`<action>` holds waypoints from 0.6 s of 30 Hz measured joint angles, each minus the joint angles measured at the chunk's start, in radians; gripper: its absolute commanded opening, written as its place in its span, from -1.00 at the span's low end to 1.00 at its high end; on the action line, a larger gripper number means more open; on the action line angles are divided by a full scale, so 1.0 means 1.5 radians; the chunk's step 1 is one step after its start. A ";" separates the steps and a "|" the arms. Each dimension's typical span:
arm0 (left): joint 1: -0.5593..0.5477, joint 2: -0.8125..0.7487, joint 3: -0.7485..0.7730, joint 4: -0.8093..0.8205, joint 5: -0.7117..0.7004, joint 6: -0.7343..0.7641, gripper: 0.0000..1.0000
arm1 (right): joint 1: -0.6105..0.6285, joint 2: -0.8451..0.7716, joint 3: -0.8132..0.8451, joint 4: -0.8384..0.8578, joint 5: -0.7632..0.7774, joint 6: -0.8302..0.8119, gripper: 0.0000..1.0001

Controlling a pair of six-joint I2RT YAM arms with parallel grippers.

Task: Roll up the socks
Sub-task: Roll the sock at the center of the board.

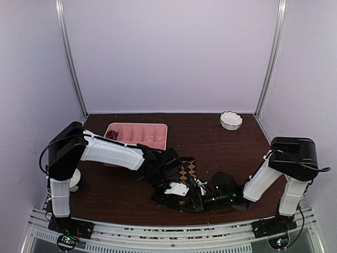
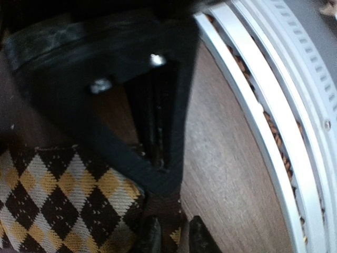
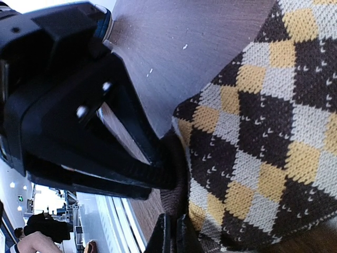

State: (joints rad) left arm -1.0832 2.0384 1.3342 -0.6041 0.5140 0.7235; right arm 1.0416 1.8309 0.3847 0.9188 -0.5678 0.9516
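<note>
Noted checkered sock (image 3: 263,132) unrolled, nearside of pink tray (image 1: 138,135). Saw R end effector (image 3: 172,234) shut on its edge, L end effector (image 2: 176,237) near-closed on it. Judge early stage; rolling all left.

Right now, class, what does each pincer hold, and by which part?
Both hold the checkered sock. The right pincer is shut on its dark brown edge; the left pincer pinches bunched fabric at its edge.
</note>
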 measured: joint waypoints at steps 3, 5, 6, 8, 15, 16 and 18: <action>0.002 0.000 -0.001 -0.013 0.015 -0.002 -0.36 | 0.000 0.002 -0.002 0.008 0.001 0.002 -1.00; 0.003 0.000 -0.001 -0.017 0.019 -0.002 -0.47 | 0.000 0.002 -0.003 0.009 0.001 0.003 -1.00; 0.003 0.000 -0.001 -0.016 0.019 -0.002 -0.54 | 0.000 0.002 -0.003 0.010 0.001 0.003 -1.00; 0.004 0.002 0.000 -0.013 0.017 -0.003 -0.67 | -0.001 0.002 -0.003 0.010 0.001 0.004 -1.00; 0.010 0.012 0.011 -0.013 0.016 0.002 -0.64 | -0.001 0.005 -0.017 0.034 0.003 0.014 -1.00; 0.010 0.012 0.010 -0.013 0.016 0.006 -0.59 | -0.001 0.008 -0.020 0.045 0.002 0.017 -1.00; 0.010 0.012 0.007 -0.014 0.017 0.016 -0.54 | -0.002 0.013 -0.024 0.062 0.002 0.024 -1.00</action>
State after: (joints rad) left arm -1.0676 2.0563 1.3441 -0.6254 0.5396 0.7467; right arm 1.0386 1.8500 0.3489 1.0111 -0.5652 0.9871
